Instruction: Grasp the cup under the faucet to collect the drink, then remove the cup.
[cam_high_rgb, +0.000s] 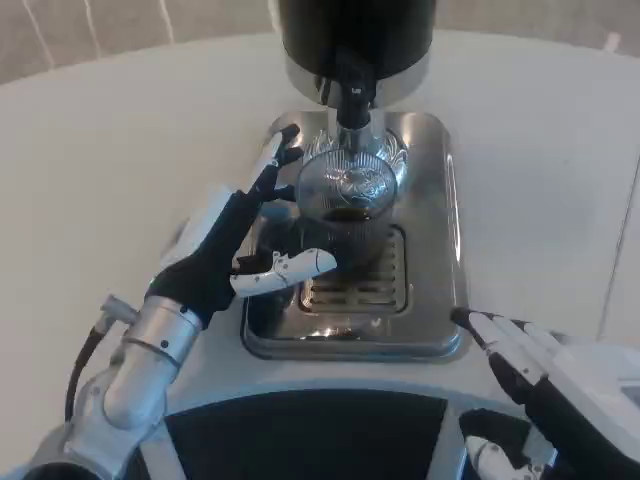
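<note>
My left hand (243, 243) is open beside the clear ribbed glass cup (345, 208) of dark drink under the black faucet (354, 98); my right hand (530, 365) hovers open, holding nothing, above the white tabletop (100, 180)

The dispenser (357, 40) stood at the far side of the tabletop (120, 150), its faucet (354, 100) pointing down over the drip tray (430, 200) in front of it. The cup (345, 215) sat on the tray's grate (355, 290), directly beneath the faucet. The left hand (240, 245) reached in from the cup's left, fingers open beside it. The right hand (535, 365) hovered nearer, off the tray's right front corner.
</note>
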